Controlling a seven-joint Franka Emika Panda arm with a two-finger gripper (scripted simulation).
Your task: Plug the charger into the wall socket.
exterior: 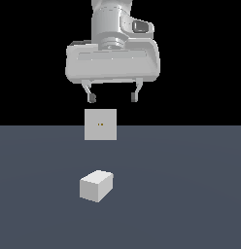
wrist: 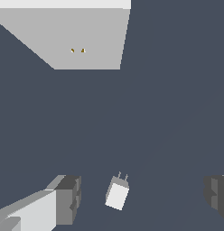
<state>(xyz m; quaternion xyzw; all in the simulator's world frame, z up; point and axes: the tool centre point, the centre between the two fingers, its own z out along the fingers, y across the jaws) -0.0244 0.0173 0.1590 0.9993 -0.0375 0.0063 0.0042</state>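
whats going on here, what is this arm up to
A simulated Panda arm hangs above a dark floor with its gripper open and empty. Below it, the charger, a small off-white block, lies on the floor untouched; the wrist view shows its two prongs. The wall socket, an upright square plate with two small holes, stands apart from the charger. Nothing has been grasped or plugged in yet.
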